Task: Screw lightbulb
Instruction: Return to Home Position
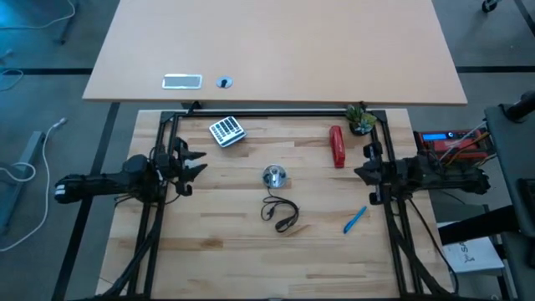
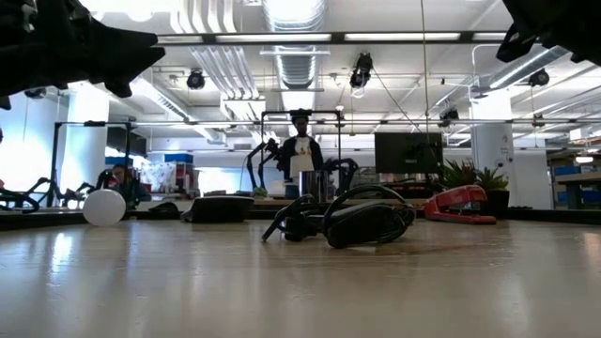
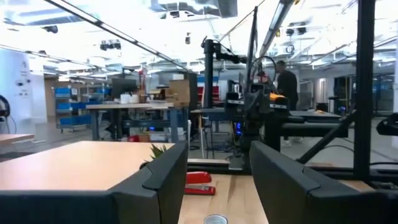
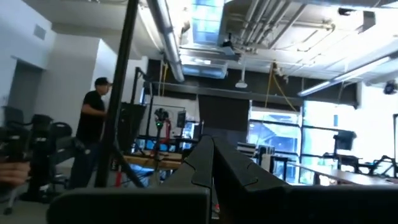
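The whitish lightbulb (image 2: 103,207) rests on the table at the far left of the low view. In the high view I cannot see it, and my left gripper stands over that area. The shiny silver socket (image 1: 274,176) sits mid-table with its black cord (image 1: 281,214) coiled toward the near edge. The cord also shows in the low view (image 2: 362,223). My left gripper (image 1: 194,164) hovers left of the socket, open and empty, and its fingers stand apart in the left wrist view (image 3: 217,180). My right gripper (image 1: 359,173) hovers right of the socket, shut and empty.
A red stapler (image 1: 337,146) and a small plant (image 1: 361,119) are at the far right. A calculator (image 1: 226,131) lies at the far left. A blue pen (image 1: 355,220) lies near right. A black frame (image 1: 276,115) borders the table. People stand in the room beyond.
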You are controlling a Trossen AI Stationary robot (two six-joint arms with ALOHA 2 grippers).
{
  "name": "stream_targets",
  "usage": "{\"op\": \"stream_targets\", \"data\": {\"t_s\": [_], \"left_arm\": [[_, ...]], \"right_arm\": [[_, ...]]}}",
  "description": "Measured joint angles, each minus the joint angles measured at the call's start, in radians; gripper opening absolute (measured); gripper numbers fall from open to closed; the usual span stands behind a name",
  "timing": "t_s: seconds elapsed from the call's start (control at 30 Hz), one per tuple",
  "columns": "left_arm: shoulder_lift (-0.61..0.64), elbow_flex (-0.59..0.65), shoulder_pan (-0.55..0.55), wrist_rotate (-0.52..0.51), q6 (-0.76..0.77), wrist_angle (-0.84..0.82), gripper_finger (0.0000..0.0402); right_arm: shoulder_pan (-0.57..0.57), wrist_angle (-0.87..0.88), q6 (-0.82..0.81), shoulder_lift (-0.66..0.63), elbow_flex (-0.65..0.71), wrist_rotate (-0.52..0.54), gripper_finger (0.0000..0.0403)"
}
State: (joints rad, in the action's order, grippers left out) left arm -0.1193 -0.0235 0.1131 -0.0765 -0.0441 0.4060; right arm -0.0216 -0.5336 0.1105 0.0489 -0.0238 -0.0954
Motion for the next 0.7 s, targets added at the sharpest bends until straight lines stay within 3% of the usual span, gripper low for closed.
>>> {"op": "stream_targets", "data": {"t_s": [0.2, 0.7], "left_arm": [[0.003, 0.0, -0.001, 0.0, 0.037, -0.028, 0.0161], [-0.135, 0.0, -0.001, 0.0, 0.054, -0.025, 0.0136]], "right_arm": [[0.0, 0.093, -0.032, -0.041, 0.0, -0.018, 0.0], [0.0, 0.09, -0.032, -0.04, -0.001, -0.01, 0.0]]}}
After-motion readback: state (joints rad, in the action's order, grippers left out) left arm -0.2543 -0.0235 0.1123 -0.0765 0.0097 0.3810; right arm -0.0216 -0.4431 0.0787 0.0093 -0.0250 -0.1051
